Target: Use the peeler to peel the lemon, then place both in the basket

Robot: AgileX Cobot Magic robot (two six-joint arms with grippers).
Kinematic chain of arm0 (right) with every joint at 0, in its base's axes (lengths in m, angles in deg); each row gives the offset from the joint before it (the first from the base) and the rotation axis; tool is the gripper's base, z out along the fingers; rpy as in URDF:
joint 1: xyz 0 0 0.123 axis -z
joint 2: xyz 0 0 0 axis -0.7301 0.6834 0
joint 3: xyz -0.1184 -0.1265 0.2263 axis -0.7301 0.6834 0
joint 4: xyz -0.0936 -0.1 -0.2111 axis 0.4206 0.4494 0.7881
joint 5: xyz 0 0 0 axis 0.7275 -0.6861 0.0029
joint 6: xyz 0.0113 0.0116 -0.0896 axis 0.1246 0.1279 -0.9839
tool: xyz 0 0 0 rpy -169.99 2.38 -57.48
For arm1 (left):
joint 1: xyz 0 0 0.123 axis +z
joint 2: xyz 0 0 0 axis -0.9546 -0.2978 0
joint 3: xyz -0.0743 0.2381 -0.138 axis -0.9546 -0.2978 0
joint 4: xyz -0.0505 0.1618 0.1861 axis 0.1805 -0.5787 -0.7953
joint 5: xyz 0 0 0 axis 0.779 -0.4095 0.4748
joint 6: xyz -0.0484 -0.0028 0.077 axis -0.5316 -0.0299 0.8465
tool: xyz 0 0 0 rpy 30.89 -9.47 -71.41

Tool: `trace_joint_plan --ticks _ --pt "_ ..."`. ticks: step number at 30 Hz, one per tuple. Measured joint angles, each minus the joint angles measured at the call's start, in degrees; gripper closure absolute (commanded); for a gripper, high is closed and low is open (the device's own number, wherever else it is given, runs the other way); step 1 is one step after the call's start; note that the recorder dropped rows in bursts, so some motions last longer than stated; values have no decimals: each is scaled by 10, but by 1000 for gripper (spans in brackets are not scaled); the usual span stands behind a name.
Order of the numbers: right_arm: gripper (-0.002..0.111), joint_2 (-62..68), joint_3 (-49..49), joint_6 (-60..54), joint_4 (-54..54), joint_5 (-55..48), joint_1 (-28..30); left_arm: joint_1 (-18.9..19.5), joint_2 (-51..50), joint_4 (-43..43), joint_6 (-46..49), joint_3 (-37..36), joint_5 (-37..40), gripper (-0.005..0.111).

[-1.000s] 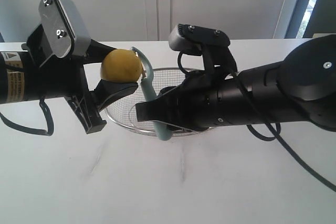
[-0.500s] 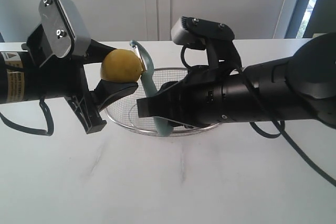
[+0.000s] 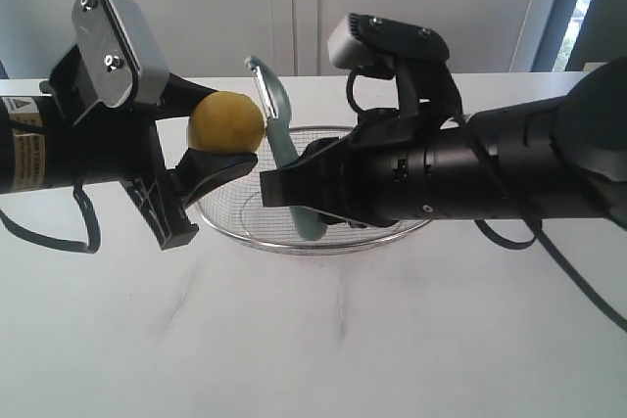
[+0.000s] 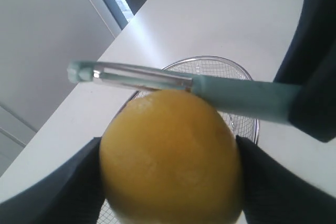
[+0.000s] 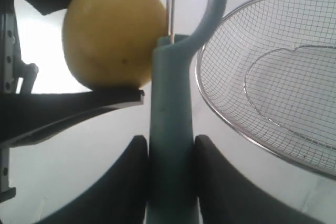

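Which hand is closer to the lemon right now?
Left. The left hand clamps the lemon; the right hand sits beside it, holding the peeler against its side.

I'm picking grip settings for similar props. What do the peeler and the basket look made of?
The peeler: handle looks like matte pale teal plastic, smooth and even in colour; its blade shines like bare metal. The basket: fine silver wire mesh with a thicker shiny rim, probably steel, given the see-through grid and glints.
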Motion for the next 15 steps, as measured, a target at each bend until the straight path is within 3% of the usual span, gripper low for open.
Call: trace_joint_plan --ticks 15 --pt "108 -164 0 1 27 -66 0 0 0 0 0 0 -1 107"
